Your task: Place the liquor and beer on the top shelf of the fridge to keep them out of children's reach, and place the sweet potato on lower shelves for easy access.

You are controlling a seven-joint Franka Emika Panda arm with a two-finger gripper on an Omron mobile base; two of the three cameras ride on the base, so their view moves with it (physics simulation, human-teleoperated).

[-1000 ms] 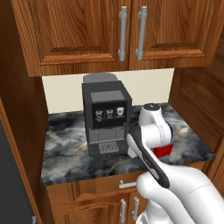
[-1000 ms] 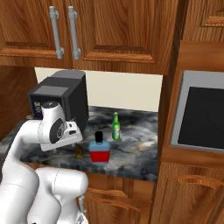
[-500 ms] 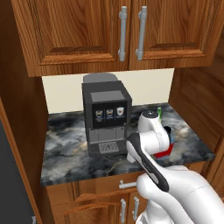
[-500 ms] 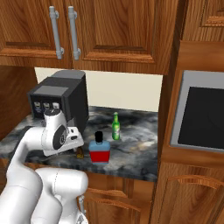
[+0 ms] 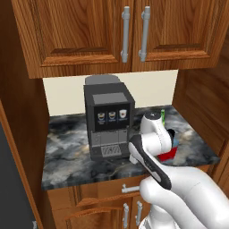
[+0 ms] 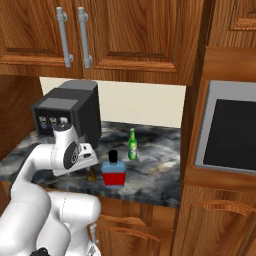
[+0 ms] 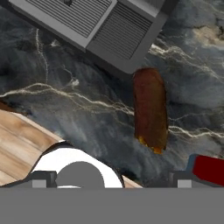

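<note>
The arm has swung lower and further forward over the counter than a second ago, so that the wrist now hangs just in front of the coffee machine, and the green beer shows behind it where the arm covered it before. The gripper points down at the stone top with its fingers spread fully apart and nothing between them. The sweet potato lies flat on the counter directly below the hand, touching or nearly touching the machine's drip tray, and just beside the liquor. The beer stands upright a little behind the liquor, apart from it. All three items remain on the counter; none has reached the fridge. Judged from this pose, the approach to the sweet potato is under way: the hand needs to centre over the tuber and descend before closing across its narrow width.
</note>
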